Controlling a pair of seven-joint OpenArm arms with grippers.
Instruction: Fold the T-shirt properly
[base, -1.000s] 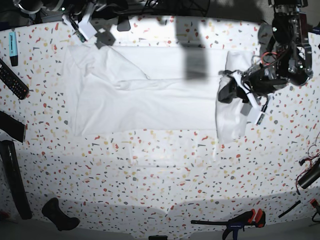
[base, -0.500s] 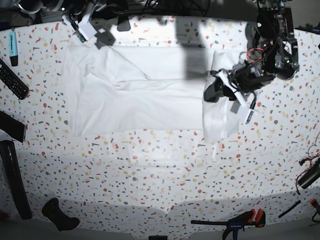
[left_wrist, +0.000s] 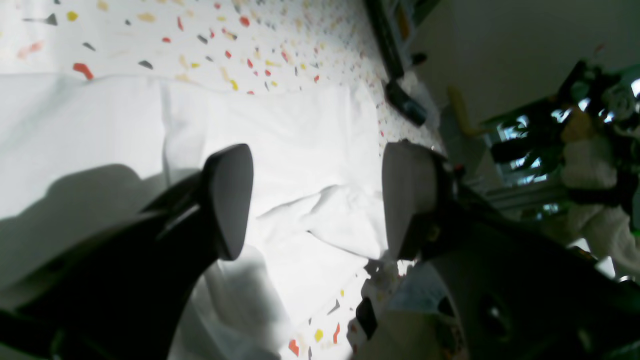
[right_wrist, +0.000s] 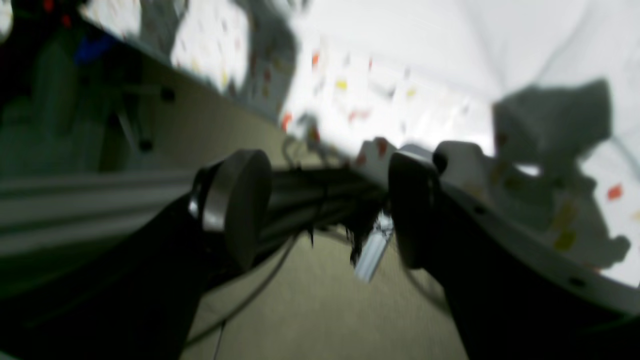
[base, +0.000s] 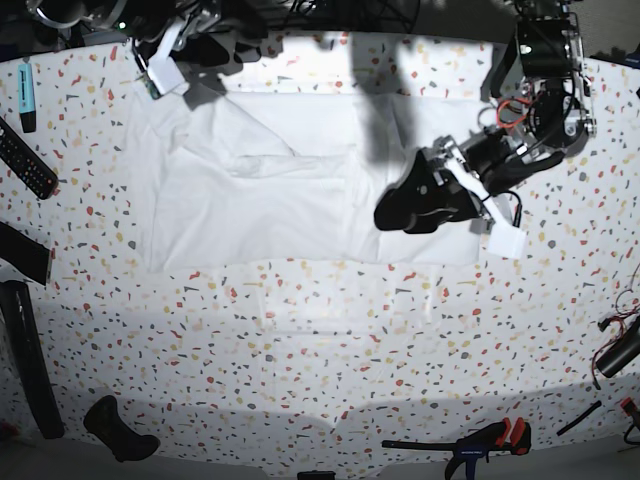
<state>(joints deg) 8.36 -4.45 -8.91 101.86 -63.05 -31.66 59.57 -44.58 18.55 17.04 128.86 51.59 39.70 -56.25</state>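
The white T-shirt (base: 270, 190) lies spread across the far half of the speckled table (base: 320, 340), with a folded layer and creases near its middle. My left gripper (base: 392, 212) hovers over the shirt's right part. In the left wrist view this gripper (left_wrist: 317, 200) stands open, with nothing between its fingers (left_wrist: 227, 200) and wrinkled T-shirt (left_wrist: 300, 150) cloth below. My right gripper (right_wrist: 325, 210) is open and empty too, in a blurred view at the table's edge. Its arm (base: 165, 60) sits at the shirt's far left corner.
A remote control (base: 25, 160), a blue marker (base: 27, 95) and dark flat items (base: 25, 250) lie along the left edge. A red-handled clamp (base: 480, 440) and a black tool (base: 120, 430) lie at the front edge. Cables and gear crowd the back.
My left gripper carried the shirt's right flap leftward, then opened and let it go; the flap now lies flat. The right gripper opened wider and its arm shifted at the far left.
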